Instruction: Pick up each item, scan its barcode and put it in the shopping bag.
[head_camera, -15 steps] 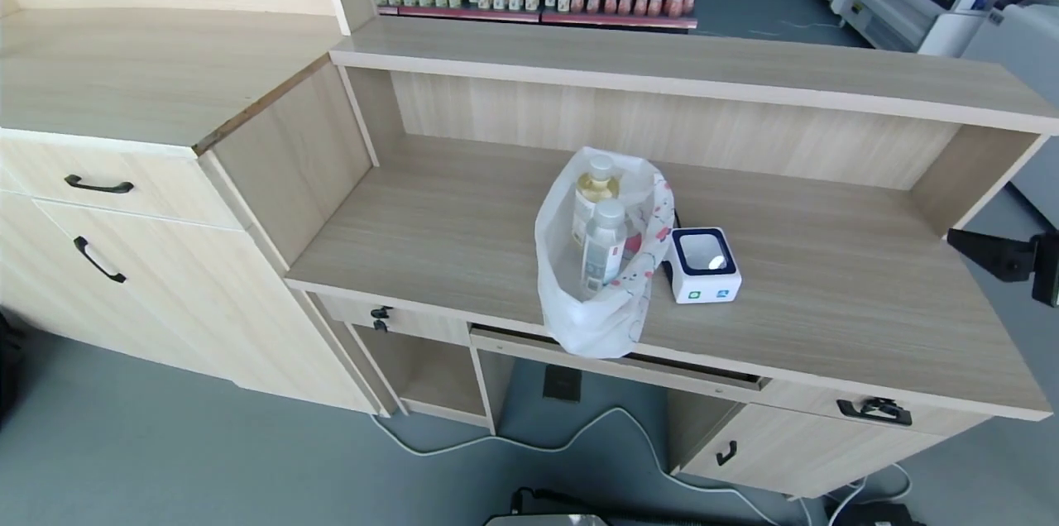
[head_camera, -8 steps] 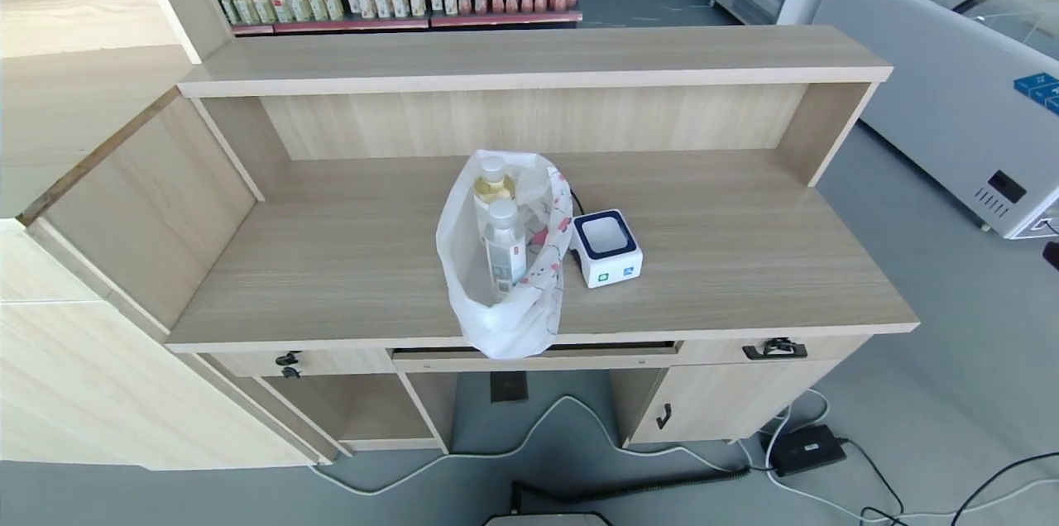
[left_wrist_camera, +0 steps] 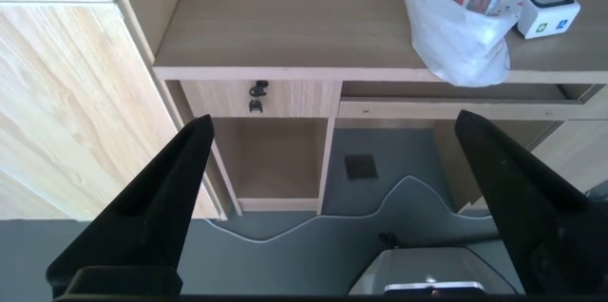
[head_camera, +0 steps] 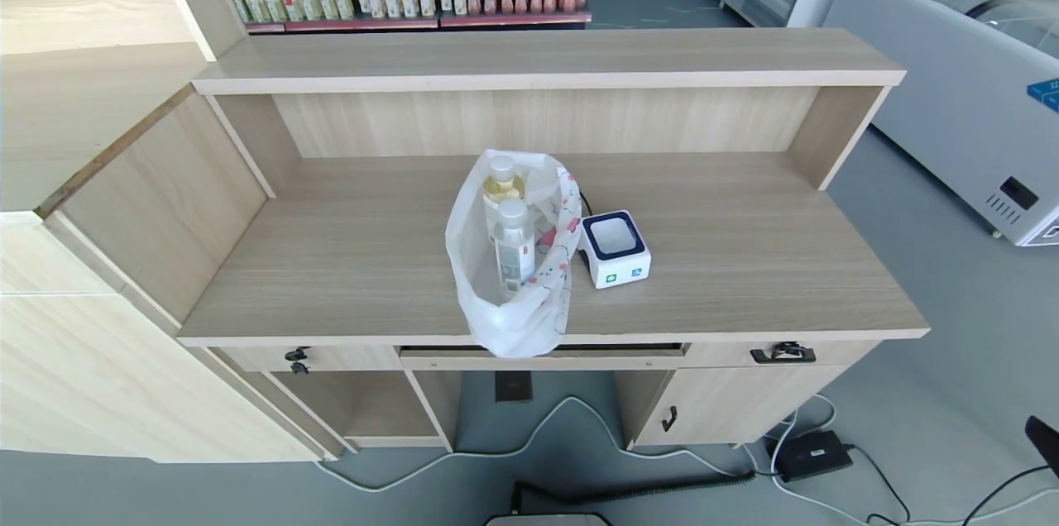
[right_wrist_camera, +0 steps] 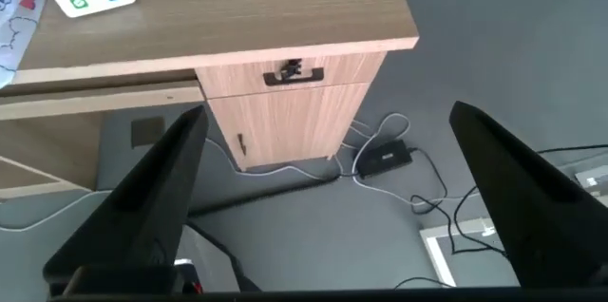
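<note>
The left pincer [left_wrist_camera: 334, 122] gapes wide; ahead beyond one finger, shopping bag [left_wrist_camera: 458, 41] touches scanner [left_wrist_camera: 549, 6] on the bench [left_wrist_camera: 285, 17].

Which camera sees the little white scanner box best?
The head view: the whole scanner sits beside the shopping bag. The left wrist view shows it far off; the right wrist view crops it.

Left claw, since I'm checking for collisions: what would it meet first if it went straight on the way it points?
Probably the desk, at its front panel just under the top. The open left claw is not touching it. Depth is unclear, so it could pass lower into the cubby.
</note>
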Robot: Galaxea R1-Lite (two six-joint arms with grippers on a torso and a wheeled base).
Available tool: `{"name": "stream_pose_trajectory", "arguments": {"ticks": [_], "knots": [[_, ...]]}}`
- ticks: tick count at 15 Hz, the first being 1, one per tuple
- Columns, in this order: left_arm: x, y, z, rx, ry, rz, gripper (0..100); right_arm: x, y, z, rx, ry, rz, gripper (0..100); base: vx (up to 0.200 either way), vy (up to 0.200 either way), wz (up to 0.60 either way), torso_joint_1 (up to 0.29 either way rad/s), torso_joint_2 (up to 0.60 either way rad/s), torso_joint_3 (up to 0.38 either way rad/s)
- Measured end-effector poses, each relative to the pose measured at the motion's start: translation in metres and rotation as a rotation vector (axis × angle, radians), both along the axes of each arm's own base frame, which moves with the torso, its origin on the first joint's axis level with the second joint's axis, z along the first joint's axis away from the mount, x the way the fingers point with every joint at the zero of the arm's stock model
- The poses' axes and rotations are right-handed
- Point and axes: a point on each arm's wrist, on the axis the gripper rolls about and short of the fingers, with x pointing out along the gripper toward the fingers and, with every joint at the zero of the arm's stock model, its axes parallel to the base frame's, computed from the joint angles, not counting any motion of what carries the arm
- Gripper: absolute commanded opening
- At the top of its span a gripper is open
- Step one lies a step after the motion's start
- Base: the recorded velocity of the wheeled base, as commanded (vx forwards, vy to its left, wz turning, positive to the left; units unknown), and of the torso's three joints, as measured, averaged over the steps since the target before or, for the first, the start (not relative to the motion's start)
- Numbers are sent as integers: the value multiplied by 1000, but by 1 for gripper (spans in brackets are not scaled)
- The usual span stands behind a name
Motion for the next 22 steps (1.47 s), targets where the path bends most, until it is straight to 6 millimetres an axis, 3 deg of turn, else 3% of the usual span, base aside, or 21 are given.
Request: {"name": "stream_pose_trajectory", "arguments": {"ticks": [4,7,11,22], "knots": [[0,0,0,0,0,0,100,-38,4,-44,11,2,83,100,0,0,0,0,0,0],[0,0,0,0,0,0,100,-58,4,-62,25,-85,120,100,0,0,0,0,0,0],[0,0,0,0,0,0,100,-65,4,-66,66,-164,105,100,0,0,0,0,0,0],[0,0,0,0,0,0,100,-67,4,-73,132,-117,98,100,0,0,0,0,0,0]]}}
